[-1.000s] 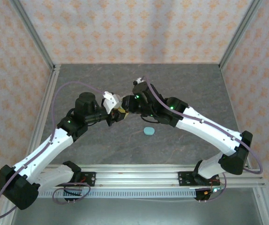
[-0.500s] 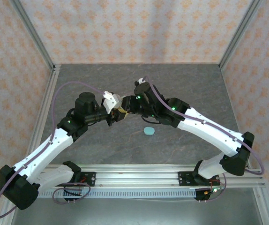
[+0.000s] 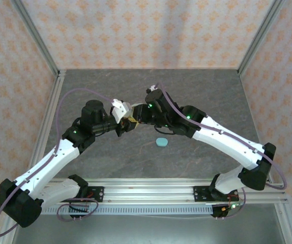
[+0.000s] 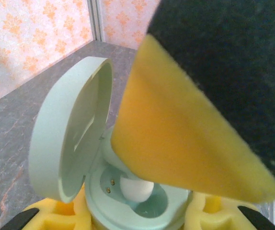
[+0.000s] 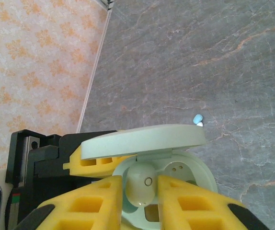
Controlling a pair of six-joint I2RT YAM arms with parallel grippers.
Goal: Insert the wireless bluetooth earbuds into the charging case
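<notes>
The left gripper (image 4: 137, 214) is clamped on the base of the open charging case (image 4: 176, 203), with its yellow foam pads (image 4: 56, 216) pressed to either side and the case held up above the desk (image 3: 212, 96). The case's lid (image 4: 70, 129) stands hinged up and back. The right gripper (image 5: 140, 201) meets it from the opposite side, its two yellow fingers (image 5: 195, 201) set close on either side of a whitish earbud (image 5: 138, 184). I cannot tell whether they pinch the bud or only flank it. From the left wrist view that earbud sits down in one well of the case, under the right gripper's finger. The neighbouring well (image 5: 178, 168) shows two small metal contacts. Beyond the lid, one loose bud (image 5: 198, 120), part light blue and part whitish, lies on the grey desk. A teal oval case (image 3: 161, 142) lies closed on the desk just nearside of the two grippers.
</notes>
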